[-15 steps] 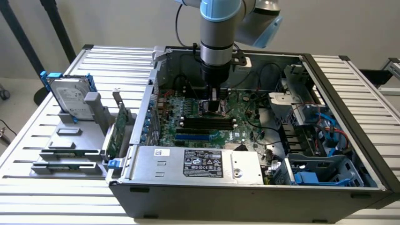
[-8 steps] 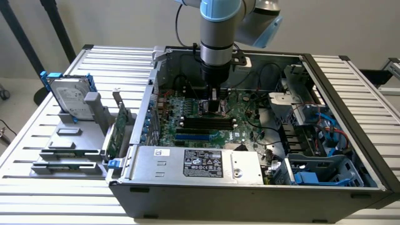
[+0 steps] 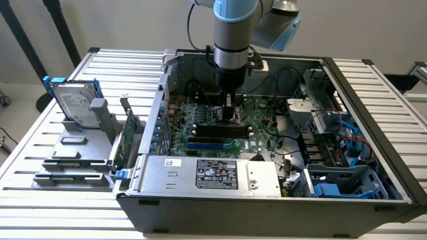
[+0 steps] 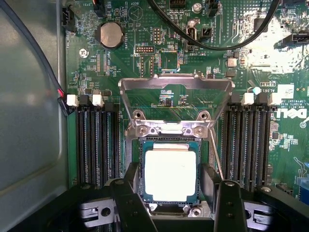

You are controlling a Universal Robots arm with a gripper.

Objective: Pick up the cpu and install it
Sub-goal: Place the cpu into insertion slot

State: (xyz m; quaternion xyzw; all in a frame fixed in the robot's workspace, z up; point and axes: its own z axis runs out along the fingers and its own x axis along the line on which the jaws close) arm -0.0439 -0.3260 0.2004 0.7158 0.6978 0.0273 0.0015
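— Nearest: claw (image 4: 170,170) spread apart, straddling the cpu (image 4: 170,180), clamping nothing.
— Lying where?
— Flat in the socket (image 4: 169,141), square to its rim, two opposite edges close beside the claw.
— Room beyond?
— Little: metal frame (image 4: 176,83) tipped up just past the far edge, memory slots (image 4: 96,145) flanking both sides, black cable (image 4: 217,46) looping farther off over the green board (image 4: 87,77).

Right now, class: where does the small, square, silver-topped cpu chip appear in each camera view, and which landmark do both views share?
Exterior view: hidden under the gripper, mid green motherboard.
Wrist view: cpu in its socket, between the black fingers.
Shared landmark: black memory slots.
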